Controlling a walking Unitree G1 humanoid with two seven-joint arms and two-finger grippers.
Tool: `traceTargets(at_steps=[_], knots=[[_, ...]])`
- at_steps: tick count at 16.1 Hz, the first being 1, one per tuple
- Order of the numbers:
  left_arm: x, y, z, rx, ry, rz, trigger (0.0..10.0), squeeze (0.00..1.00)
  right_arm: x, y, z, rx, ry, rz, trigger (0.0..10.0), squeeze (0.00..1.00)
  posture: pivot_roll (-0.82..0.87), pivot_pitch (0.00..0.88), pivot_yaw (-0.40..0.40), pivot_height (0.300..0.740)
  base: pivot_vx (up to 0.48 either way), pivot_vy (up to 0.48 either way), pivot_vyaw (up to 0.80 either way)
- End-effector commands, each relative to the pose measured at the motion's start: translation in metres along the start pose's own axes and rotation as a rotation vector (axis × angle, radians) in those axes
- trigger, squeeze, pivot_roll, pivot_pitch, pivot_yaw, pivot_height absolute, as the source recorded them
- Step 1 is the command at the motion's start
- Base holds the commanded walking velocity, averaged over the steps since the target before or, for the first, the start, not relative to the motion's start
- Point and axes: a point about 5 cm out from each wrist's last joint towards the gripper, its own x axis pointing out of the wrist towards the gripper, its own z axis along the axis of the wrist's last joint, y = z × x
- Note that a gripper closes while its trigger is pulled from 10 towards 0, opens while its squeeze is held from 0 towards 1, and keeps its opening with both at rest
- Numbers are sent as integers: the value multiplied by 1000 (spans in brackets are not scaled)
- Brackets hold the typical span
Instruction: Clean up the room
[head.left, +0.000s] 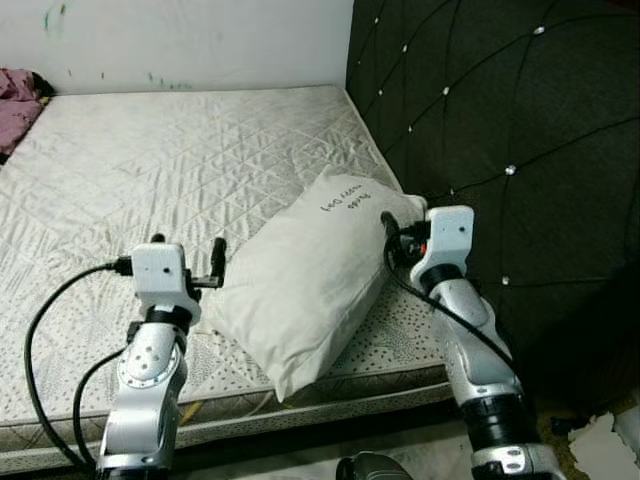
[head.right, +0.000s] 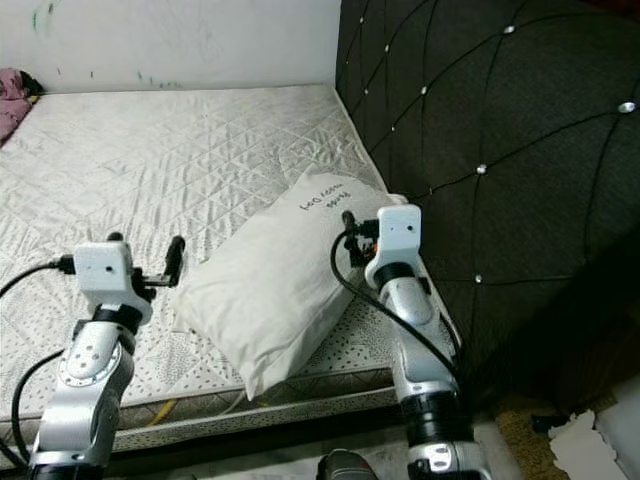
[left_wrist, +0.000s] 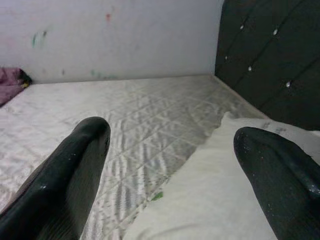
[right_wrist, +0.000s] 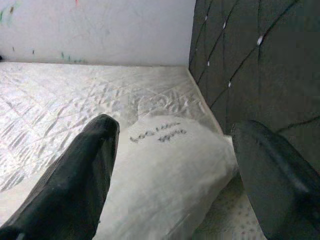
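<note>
Left gripper (head.left: 188, 262) and right gripper (head.left: 392, 240) flank pillow (head.left: 305, 275), jaws spread.

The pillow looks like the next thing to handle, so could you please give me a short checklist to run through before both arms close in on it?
1. Pillow lies fully on the mattress, near the front edge: ok.
2. Left gripper beside the pillow's left side, jaws open: ok.
3. Right gripper at the pillow's right side by the headboard, jaws open: ok.
4. Contact between either gripper and the pillow: cannot tell.
5. Room between right arm and headboard: tight, not ok.
6. Pink cloth at the far corner lies apart from the pillow: ok.
</note>
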Motion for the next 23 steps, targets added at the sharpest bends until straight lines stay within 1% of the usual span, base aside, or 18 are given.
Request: traceTargets(at_steps=[1,2,4,6,10,11,12,13,14,17,19,20,22,23], knots=[[-2,5,-4,11,16,27,10000,0,-1,3,3,18,-8,16,10000,0,-75,0,-16,740,0,0,0],[-7,8,-5,-1,24,50,10000,0,-4,11,-5,16,26,69,10000,0,-65,0,-30,740,0,0,0],[-11,12,-8,-3,49,81,10000,0,-6,15,-7,22,48,109,10000,0,-61,0,-37,740,0,0,0],[-13,12,-7,-3,50,82,10000,0,-9,17,-9,18,56,147,10000,0,-54,0,-42,740,0,0,0],[-12,12,-5,-4,39,76,10000,0,-7,20,-5,14,37,151,10000,0,-53,0,-44,740,0,0,627],[-10,9,-3,-13,32,58,10000,0,-6,18,-4,32,37,132,10000,0,-55,0,-43,740,0,0,0],[-10,7,-2,1,28,53,10000,0,-7,17,-4,27,43,126,10000,0,-56,0,-42,740,0,0,0],[-10,7,-2,-10,30,50,10000,0,-9,17,-5,26,45,124,10000,0,-57,0,-41,740,0,0,0],[-11,8,-2,-24,34,50,10000,0,-9,17,-4,26,45,122,10000,0,-57,0,-40,740,0,0,0],[-10,13,1,7,35,74,10000,0,-9,13,-2,33,35,89,10000,0,-51,0,-41,740,0,0,0],[-13,18,1,21,30,94,10000,0,-9,12,0,30,32,79,10000,0,-54,0,-41,740,0,0,0],[-18,22,2,12,32,103,10000,0,-12,7,1,31,31,71,10000,0,-45,0,-41,740,0,0,0],[-38,29,-4,13,59,129,10000,0,-28,-9,-1,25,48,67,10000,0,-43,0,-40,740,0,0,0],[-45,30,-7,13,71,131,10000,0,-34,-12,-3,20,56,77,10000,0,-43,0,-40,740,0,0,0]])
